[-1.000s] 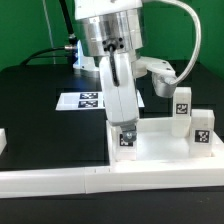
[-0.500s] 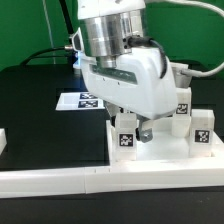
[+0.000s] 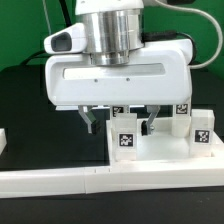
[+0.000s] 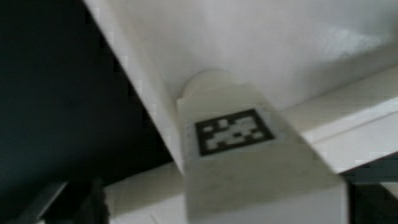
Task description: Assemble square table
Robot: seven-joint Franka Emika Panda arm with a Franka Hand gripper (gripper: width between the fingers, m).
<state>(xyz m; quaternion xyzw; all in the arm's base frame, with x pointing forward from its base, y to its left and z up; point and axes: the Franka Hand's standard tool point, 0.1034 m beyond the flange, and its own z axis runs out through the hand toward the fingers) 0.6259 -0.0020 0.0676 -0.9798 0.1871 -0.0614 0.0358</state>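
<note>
Gripper (image 3: 119, 122), jaws spread, hangs over a leg (image 3: 125, 134) standing on the top (image 3: 150, 152), w/ two more legs (image 3: 181, 117) at 3 o'clock. Risk: fingers clip the post on descent, tipping it, if off-centre.

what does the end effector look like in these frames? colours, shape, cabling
The gripper has a wide white boxy body with rounded corners and a light grey horizontal slot across its face. Above it sits a ribbed silver-grey cylindrical flange. Two short dark-tipped grey fingers hang from its underside. No markings are legible. A cable near the top edge loops out to the right and back towards the body.
</note>
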